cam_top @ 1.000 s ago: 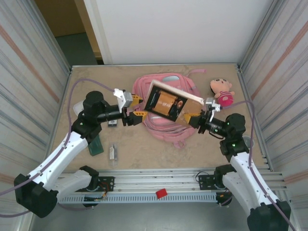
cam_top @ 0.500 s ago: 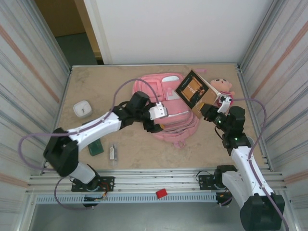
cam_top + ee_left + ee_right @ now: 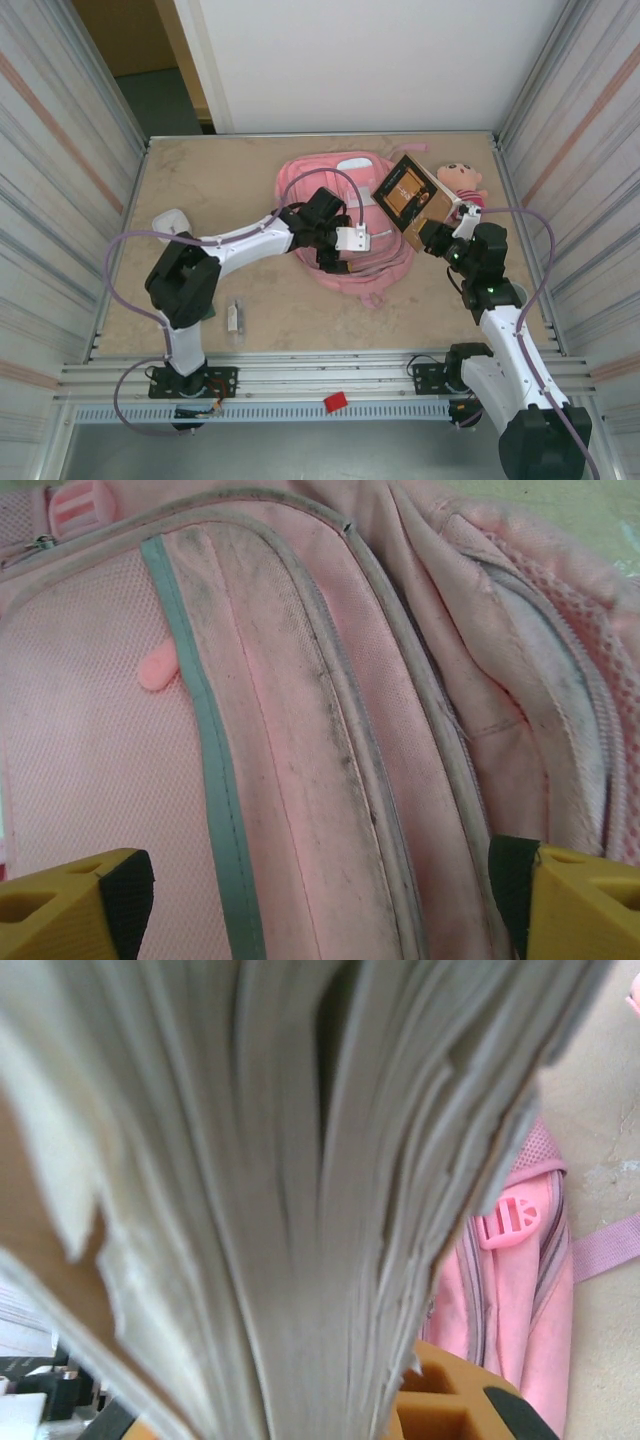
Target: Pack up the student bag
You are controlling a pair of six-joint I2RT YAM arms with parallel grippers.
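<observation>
Ok, left gripper (image 3: pixel 325 905) is spread wide, low over the front panel of the large pink fabric student bag (image 3: pixel 305 185), which lies flat mid-surface (image 3: pixel 200 180). It's probably set to grab fabric and open it up. Right of that, a thick brown-and-black-covered book (image 3: pixel 405 190) hangs tilted at the bag's right edge, clamped by the right gripper (image 3: pixel 432 232), likely parked clear until there's an opening. Versus half a second ago, the left gripper has pushed further right across the bag and the book has dipped slightly.

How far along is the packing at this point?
Done: nothing visibly inside the bag. In hand: right gripper holds a book raised beside it; left gripper hangs open over the bag's front. Left: getting the book in; the doll lies on the table.
</observation>
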